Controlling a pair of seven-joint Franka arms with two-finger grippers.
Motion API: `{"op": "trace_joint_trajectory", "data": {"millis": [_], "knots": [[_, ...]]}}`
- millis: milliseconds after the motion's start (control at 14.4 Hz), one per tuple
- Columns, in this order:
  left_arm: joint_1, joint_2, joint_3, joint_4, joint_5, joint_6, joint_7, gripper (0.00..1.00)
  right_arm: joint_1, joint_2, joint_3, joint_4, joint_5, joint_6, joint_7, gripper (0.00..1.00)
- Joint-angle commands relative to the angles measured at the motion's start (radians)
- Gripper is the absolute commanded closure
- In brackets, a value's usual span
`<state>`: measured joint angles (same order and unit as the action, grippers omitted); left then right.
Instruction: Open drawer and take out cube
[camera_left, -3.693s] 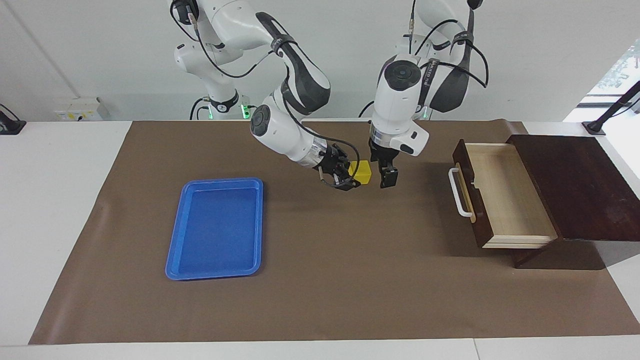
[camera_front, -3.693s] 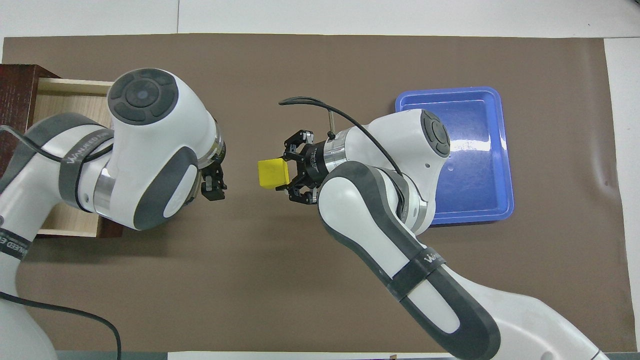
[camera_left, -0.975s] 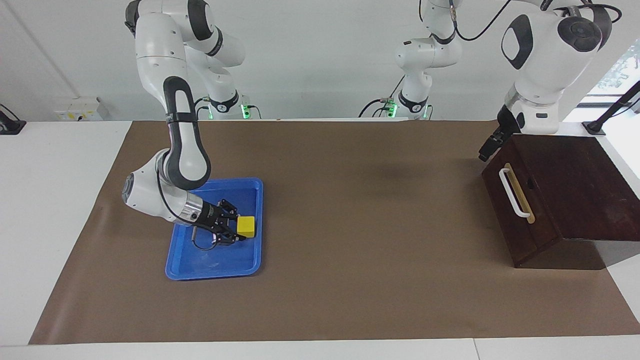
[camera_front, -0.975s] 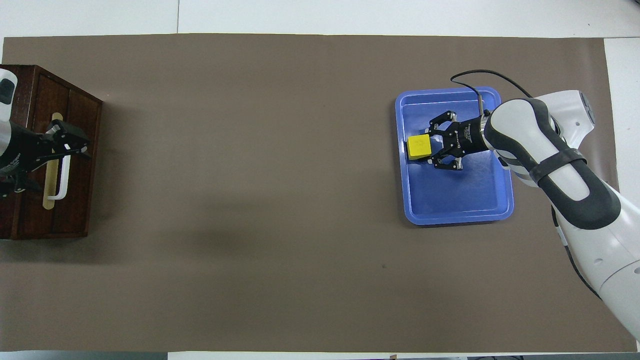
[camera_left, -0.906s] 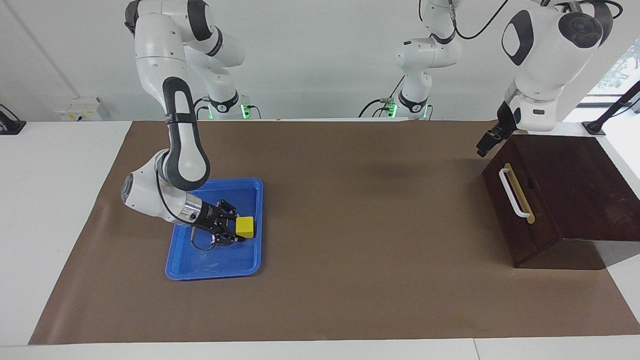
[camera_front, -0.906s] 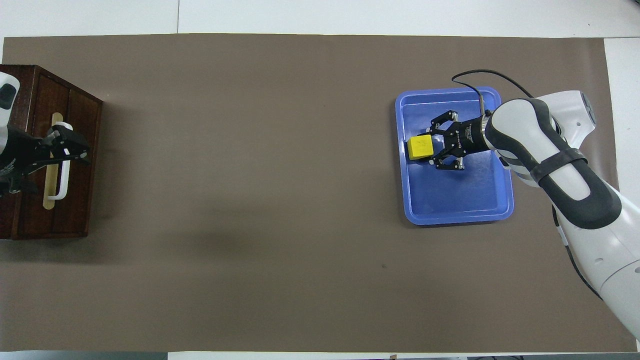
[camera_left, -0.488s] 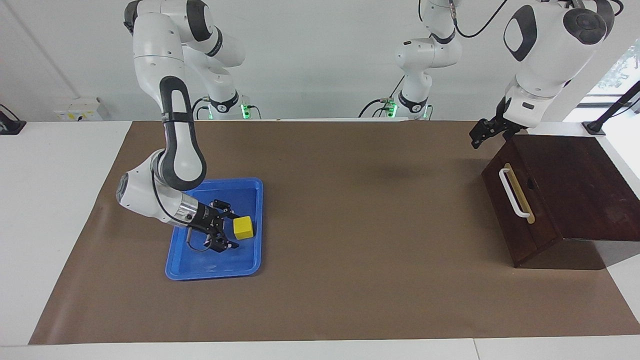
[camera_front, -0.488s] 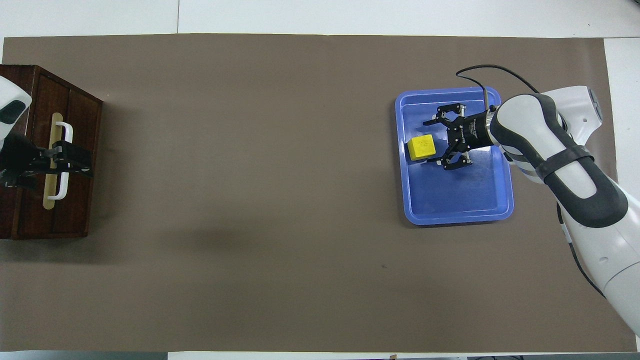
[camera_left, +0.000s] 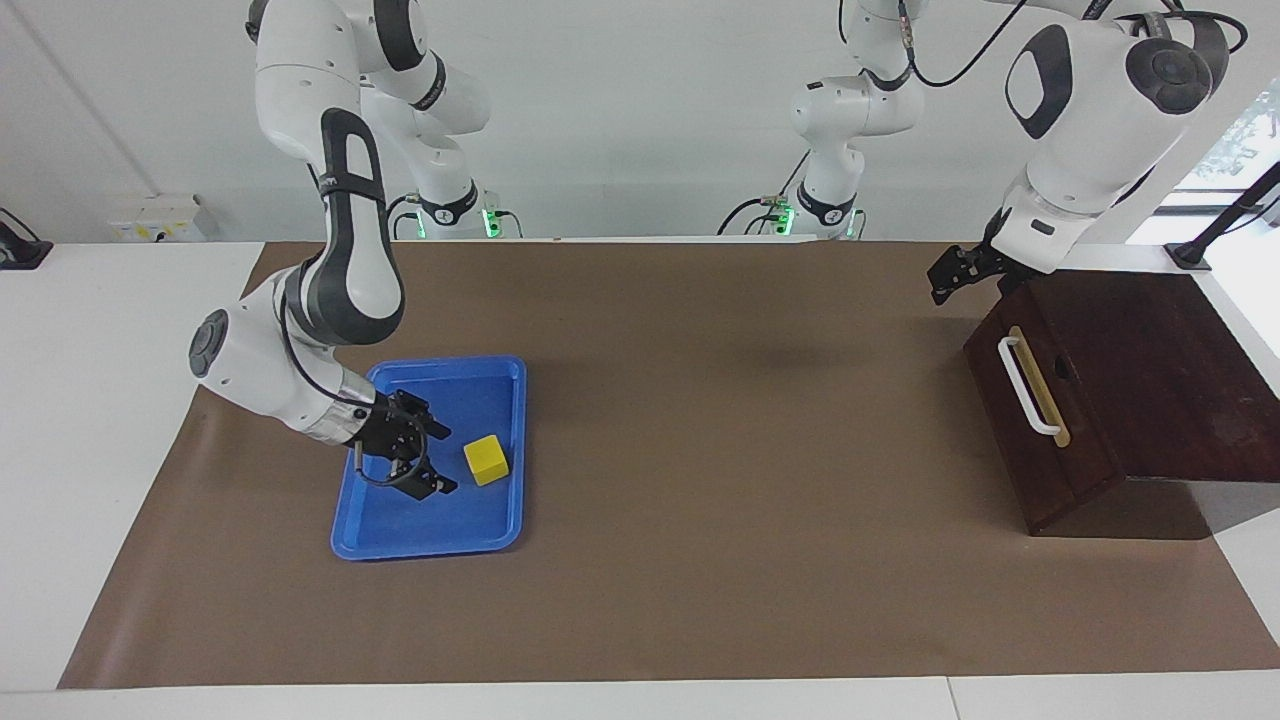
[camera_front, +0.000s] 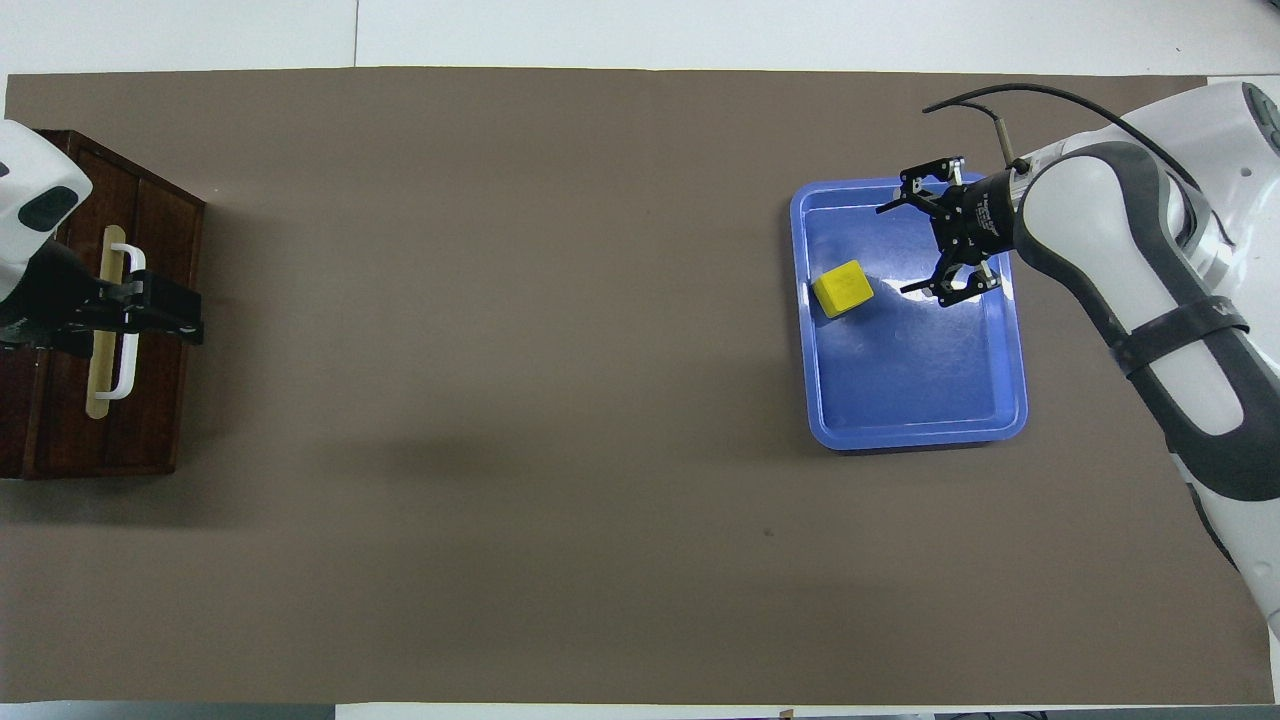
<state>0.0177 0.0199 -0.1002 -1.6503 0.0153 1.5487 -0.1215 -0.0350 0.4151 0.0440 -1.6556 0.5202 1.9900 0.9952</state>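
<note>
While the cube (camera_left: 486, 459) sits on the floor of the blue tray (camera_left: 430, 542), the right gripper (camera_left: 428, 459) hangs low over the same tray with its fingers spread wide and nothing between them. Cube and gripper are apart: a strip of bare tray floor shows between the fingertips and the cube's nearest face in both views. The cube lies just beside the tray wall that faces the table's middle, and the gripper's open mouth points toward it from the side of the right arm's end of the table. In the overhead view the cube (camera_front: 842, 288) rests in the tray's half farther from the robots, with the right gripper (camera_front: 912, 247) over the tray floor near it.

At the left arm's end of the table stands the dark wooden box (camera_left: 1150, 385). Its drawer (camera_left: 1030, 420) is pushed in flush, white handle (camera_left: 1020, 385) showing on the front. The left gripper (camera_left: 945, 275) is raised over the brown mat (camera_left: 720, 400), above and in front of the middle of the box's drawer front, touching neither box nor handle. Its fingers stand apart and hold nothing. In the overhead view the left gripper (camera_front: 165, 315) overlaps the handle (camera_front: 125, 330), but the facing view shows it clear of it.
</note>
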Motion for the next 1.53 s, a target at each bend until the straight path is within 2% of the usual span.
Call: {"op": "trace_joint_trajectory", "data": {"millis": [0,209,557,975,1115,1463], "knots": [[0.007,-0.018,0.008,0.006,-0.017,0.004,0.026,0.0,-0.006,-0.093,0.004,-0.013,-0.061,-0.072,-0.041,0.0],[0.008,-0.017,0.008,0.007,-0.017,0.027,0.023,0.0,-0.009,-0.176,0.005,-0.01,-0.193,-0.169,-0.172,0.0],[0.004,-0.018,0.008,0.009,-0.017,0.034,0.023,0.0,-0.011,-0.318,0.005,-0.012,-0.373,-0.299,-0.559,0.0],[0.001,-0.02,0.008,0.004,-0.034,0.039,0.022,0.0,-0.022,-0.476,0.005,-0.013,-0.496,-0.419,-0.941,0.0],[-0.002,-0.021,0.007,0.007,-0.034,0.031,0.019,0.0,-0.025,-0.501,0.017,-0.013,-0.517,-0.467,-0.989,0.0],[0.004,-0.031,0.008,0.007,-0.034,0.027,0.022,0.0,-0.072,-0.484,0.034,-0.03,-0.522,-0.436,-1.053,0.0]]}}
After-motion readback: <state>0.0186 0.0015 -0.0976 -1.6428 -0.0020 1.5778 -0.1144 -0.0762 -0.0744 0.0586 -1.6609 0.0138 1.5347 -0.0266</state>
